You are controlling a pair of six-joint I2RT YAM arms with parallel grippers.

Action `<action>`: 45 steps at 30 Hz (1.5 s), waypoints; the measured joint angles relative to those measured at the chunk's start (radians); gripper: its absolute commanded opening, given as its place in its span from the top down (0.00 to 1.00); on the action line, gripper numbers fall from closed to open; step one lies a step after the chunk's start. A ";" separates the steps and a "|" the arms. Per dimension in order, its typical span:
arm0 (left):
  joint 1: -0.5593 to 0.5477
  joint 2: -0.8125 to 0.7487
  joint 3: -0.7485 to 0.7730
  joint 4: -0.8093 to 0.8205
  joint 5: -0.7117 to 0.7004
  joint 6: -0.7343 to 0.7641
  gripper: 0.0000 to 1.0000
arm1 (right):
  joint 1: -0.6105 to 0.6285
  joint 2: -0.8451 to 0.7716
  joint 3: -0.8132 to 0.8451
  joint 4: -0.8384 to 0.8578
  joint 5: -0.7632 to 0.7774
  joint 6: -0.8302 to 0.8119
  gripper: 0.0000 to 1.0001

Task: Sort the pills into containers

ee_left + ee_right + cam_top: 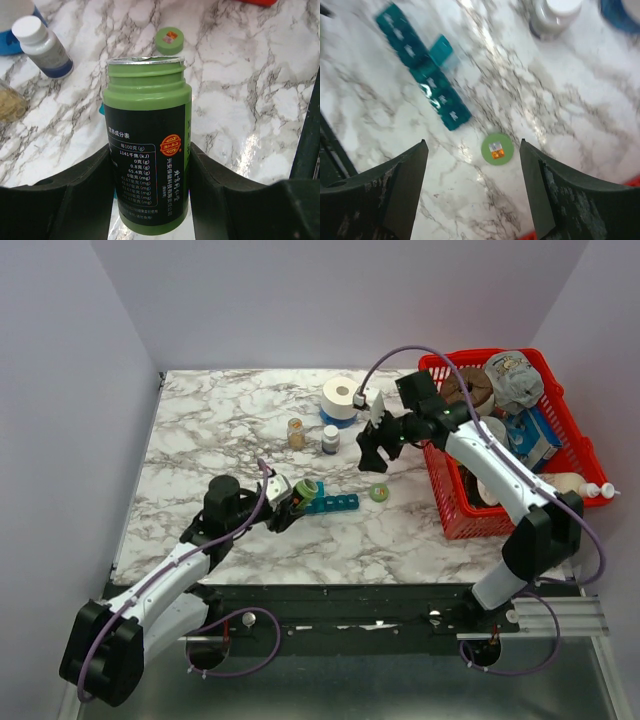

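Teal-blue plastic pill organizer (332, 504), a narrow strip of small square compartments, is lying flat on the marble-patterned table (200, 430), near the middle and toward the front edge. The right wrist view is blurred, but one compartment lid (442, 50) seems to be standing open partway along the strip.

The left gripper (290, 504) is clamping a green plastic bottle (306, 490) by its black-labelled body, a finger pressing on each side. The green bottle's neck is uncapped, a torn foil rim showing at its mouth, and it is held up above the organizer's left end, blocking that end from the top camera.

The right gripper (370, 462) is hovering above the table with its jaws spread wide and nothing between them. Below it a round green cap (497, 148) is lying just beyond the organizer's right end, not touching it.

Farther back, a small bottle with a white cap (330, 439) and an amber bottle (296, 432) are standing apart, in front of a white tape roll (341, 397). A red mesh basket (440, 490) holding assorted goods is sitting at the right edge, partly hidden by the right arm.
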 measured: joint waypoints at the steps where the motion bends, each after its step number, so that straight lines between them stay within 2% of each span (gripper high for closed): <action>1: 0.000 -0.009 -0.014 0.042 0.001 -0.029 1.00 | 0.000 -0.030 0.005 0.000 -0.042 -0.013 0.17; 5: 0.000 -0.048 -0.049 0.196 -0.003 -0.120 1.00 | 0.000 -0.116 0.005 -0.024 -0.178 -0.055 0.17; 8: 0.006 -0.011 -0.032 0.220 -0.005 -0.115 1.00 | -0.001 -0.125 -0.005 -0.034 -0.237 -0.071 0.17; 12: 0.001 0.109 0.056 0.079 -0.024 -0.040 1.00 | -0.016 -0.127 -0.032 -0.042 -0.294 -0.080 0.17; 21: -0.026 0.198 0.224 -0.253 -0.087 0.111 1.00 | -0.083 -0.179 -0.066 -0.043 -0.355 -0.043 0.17; 27: -0.055 0.266 0.251 -0.362 -0.128 0.162 1.00 | -0.157 -0.229 -0.127 0.020 -0.380 0.042 0.17; 34: -0.076 0.369 0.314 -0.443 -0.177 0.203 1.00 | -0.238 -0.367 -0.222 0.178 -0.410 0.187 0.17; 45: -0.125 0.480 0.428 -0.574 -0.282 0.234 1.00 | -0.272 -0.416 -0.264 0.292 -0.460 0.285 0.17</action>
